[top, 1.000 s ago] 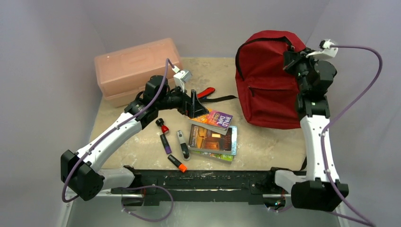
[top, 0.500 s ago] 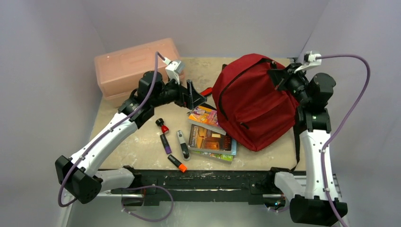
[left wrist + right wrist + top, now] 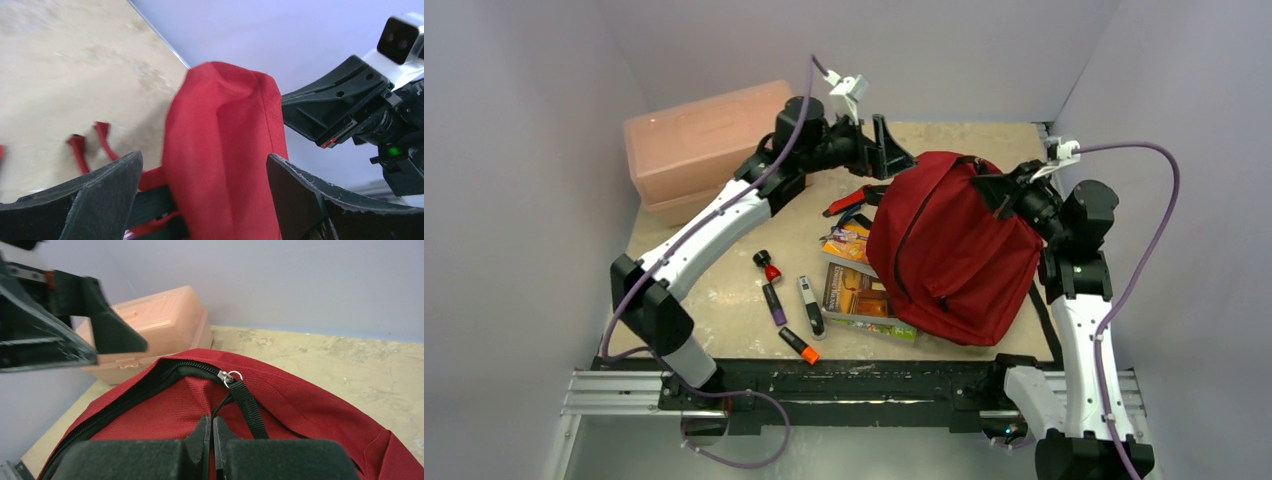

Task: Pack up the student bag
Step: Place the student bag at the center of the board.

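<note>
Student bag [image 3: 949, 255] slumps on the right half of the table [image 3: 724, 300], its lower-left edge overlapping the books [image 3: 859, 290]. Right gripper [image 3: 986, 190] is clamped tight on the bag's top edge. Left gripper [image 3: 892, 152] hangs spread wide at the bag's far-left corner, red fabric between its jaws.

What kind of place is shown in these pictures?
Probably a robot test cell in a laboratory, not a classroom. The left arm and right arm are fixed to a metal rail at the table edge, plain pale walls enclose the table, and the student bag, books and pens look like props.
</note>
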You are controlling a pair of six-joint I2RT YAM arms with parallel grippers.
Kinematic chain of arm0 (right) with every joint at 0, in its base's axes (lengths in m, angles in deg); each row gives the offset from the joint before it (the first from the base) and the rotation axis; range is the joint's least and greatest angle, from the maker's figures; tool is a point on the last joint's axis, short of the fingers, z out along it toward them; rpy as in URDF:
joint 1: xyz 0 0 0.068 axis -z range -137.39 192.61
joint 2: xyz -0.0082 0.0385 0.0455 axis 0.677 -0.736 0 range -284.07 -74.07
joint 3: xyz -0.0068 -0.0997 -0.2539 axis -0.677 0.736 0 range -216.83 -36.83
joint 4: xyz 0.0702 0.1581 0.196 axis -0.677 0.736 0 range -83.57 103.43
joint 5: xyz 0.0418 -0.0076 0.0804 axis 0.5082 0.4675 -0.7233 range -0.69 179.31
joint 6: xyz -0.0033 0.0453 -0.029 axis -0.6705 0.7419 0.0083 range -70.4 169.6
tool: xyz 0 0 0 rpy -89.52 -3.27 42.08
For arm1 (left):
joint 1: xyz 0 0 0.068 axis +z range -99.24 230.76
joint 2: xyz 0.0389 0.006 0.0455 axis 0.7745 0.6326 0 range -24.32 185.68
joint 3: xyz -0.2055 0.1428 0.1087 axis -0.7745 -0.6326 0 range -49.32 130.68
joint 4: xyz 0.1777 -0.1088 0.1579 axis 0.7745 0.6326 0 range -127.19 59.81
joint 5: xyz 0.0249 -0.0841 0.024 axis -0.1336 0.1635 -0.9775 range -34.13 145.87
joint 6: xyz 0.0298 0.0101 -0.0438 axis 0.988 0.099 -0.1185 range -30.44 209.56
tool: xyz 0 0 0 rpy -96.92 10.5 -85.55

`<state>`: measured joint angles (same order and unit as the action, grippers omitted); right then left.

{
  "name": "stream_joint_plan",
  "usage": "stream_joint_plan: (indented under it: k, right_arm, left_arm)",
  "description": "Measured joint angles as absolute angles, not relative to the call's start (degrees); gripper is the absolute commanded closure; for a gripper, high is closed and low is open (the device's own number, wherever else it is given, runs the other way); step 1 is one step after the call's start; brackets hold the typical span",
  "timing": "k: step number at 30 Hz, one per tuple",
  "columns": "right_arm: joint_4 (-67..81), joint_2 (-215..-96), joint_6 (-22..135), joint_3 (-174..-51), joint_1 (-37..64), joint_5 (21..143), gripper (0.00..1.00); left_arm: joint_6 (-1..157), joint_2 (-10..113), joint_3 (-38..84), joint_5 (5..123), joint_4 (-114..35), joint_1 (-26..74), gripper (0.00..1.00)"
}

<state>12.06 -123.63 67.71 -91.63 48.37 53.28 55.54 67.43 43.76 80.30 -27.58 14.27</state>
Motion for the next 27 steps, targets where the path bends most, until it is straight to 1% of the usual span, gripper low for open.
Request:
stream_joint_plan:
  k: [2,3,4,5,6,7,8,10,11,13,15,17,20,23,27]
  right_arm:
    - [12.14,-123.02,68.04,-91.15,48.06,52.93,1.0]
    - [12.41,-122.91,68.28,-91.13,47.89,52.54,1.0]
    - [12.63,-122.91,68.45,-91.13,47.82,52.36,1.0]
    - [13.11,-122.91,68.65,-91.09,47.8,52.3,1.0]
    - [13.54,-122.91,68.96,-90.85,47.8,52.32,1.0]
    - [14.16,-122.91,69.26,-90.67,47.82,52.36,1.0]
    - [15.12,-122.91,69.68,-90.41,47.82,52.43,0.97]
    - [16.98,-122.95,70.47,-89.84,47.8,52.45,0.86]
    - [18.24,-123.09,71.03,-89.49,47.8,52.32,0.78]
    - [19.62,-123.19,72.0,-88.4,47.8,52.06,0.58]
    - [20.6,-123.17,73.2,-86.39,47.8,51.75,0.41]
    - [21.59,-123.19,74.12,-84.25,47.8,51.77,0.32]
    - [24.17,-124.27,74.95,-82.1,47.78,52.38,0.29]
    - [24.41,-125.88,77.22,-80.86,47.78,52.84,0.31]
    - [21.46,-126.74,83.03,-78.61,47.78,52.51,0.43]
  left_arm:
    - [53.22,70.75,44.72,82.72,-29.0,12.67,0.12]
    - [52.39,72.02,44.88,83.84,-29.5,11.93,0.17]
    - [51.5,73.17,44.9,84.78,-29.92,11.16,0.31]
    - [50.88,74.16,44.88,85.68,-30.2,10.46,0.51]
    - [50.05,74.81,44.83,86.44,-30.47,9.96,0.61]
    - [49.48,75.16,44.57,87.25,-30.64,9.61,0.69]
    - [49.4,75.23,44.02,87.86,-30.77,9.39,0.77]
    - [49.66,74.88,42.06,88.74,-31.01,9.15,0.93]
    - [49.86,74.46,40.24,88.67,-31.58,9.09,0.98]
    - [50.45,73.5,36.16,88.67,-32.08,9.09,1.0]
    - [51.3,73.17,32.86,88.54,-31.87,9.11,1.0]
    - [52.06,73.26,30.76,88.19,-31.56,9.11,1.0]
    - [54.03,73.26,29.49,87.36,-30.27,9.11,1.0]
    - [56.83,73.2,29.49,86.2,-28.81,9.11,1.0]
    - [60.33,72.96,29.49,84.56,-25.57,9.11,1.0]
